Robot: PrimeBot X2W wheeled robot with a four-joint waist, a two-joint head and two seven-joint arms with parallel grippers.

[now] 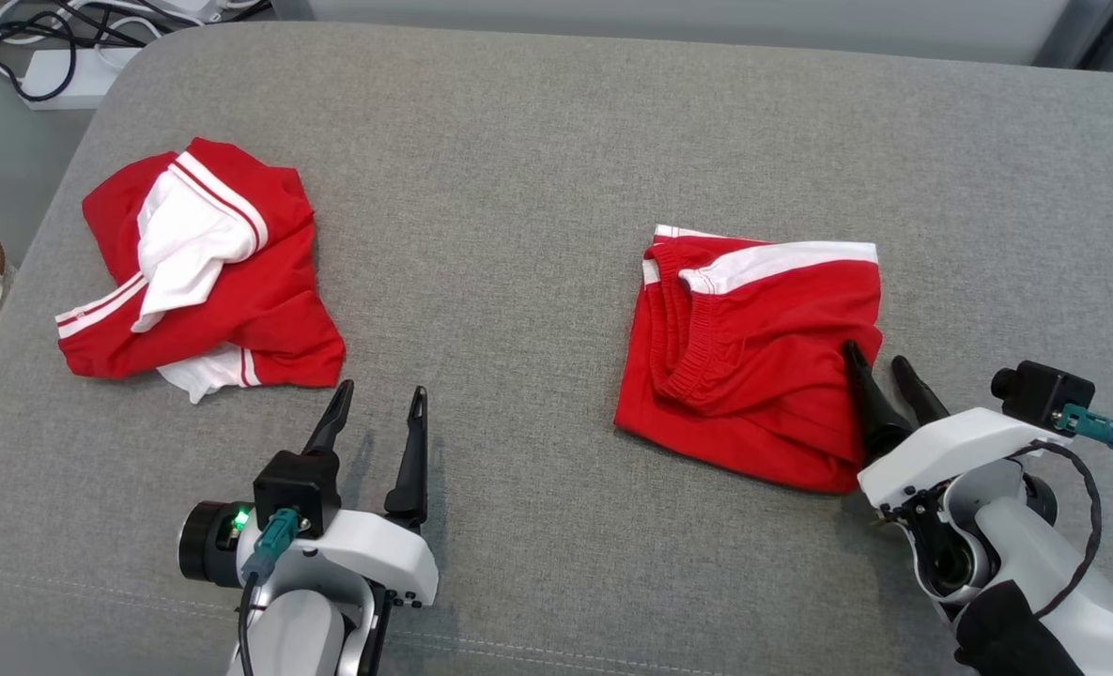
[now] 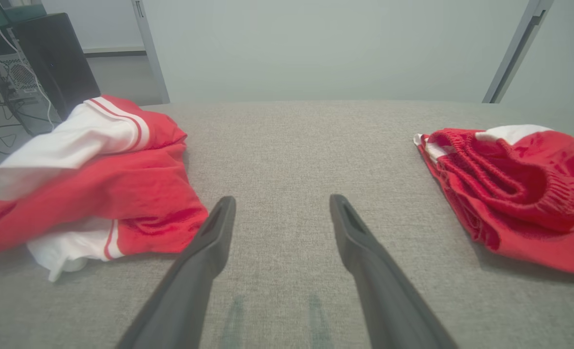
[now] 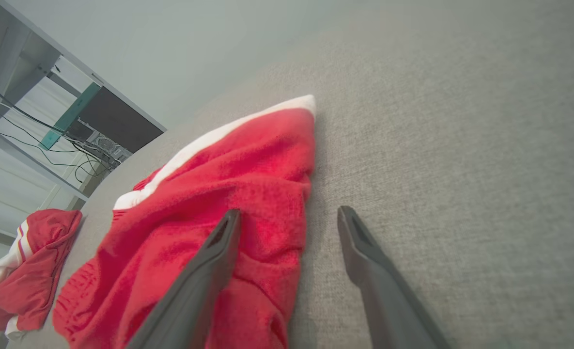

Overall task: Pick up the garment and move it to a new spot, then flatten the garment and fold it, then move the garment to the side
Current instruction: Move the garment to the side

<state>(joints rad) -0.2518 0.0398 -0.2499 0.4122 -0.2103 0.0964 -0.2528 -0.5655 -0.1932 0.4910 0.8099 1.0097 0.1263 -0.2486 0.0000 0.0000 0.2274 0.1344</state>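
Straddling the near right edge of the folded red shorts [image 1: 753, 357], the right gripper [image 1: 873, 354] is seen with its fingers apart and nothing clamped: in the right wrist view one finger lies over the red cloth and the other over bare upholstery just beside the hem, though contact with the fabric cannot be confirmed. The fold is judged to be done, so the step in hand is taken to be the move to the side. For that, the stacked layers should be pinched together at this edge, low and deep enough that the bottom layer is caught, and the bundle should be slid or lifted level so that the fold is not shaken open. The left gripper [image 1: 381, 389] is also spread wide, empty, over bare surface just right of a crumpled red-and-white garment [image 1: 237, 300]. Outward, the grey cushioned surface [image 1: 518, 235] offers broad open room between the two garments and to the right of the shorts. Its rounded left edge and far edge should be respected, as cables [image 1: 30, 38] and a power strip [image 1: 68, 75] lie on the floor beyond the far left corner.
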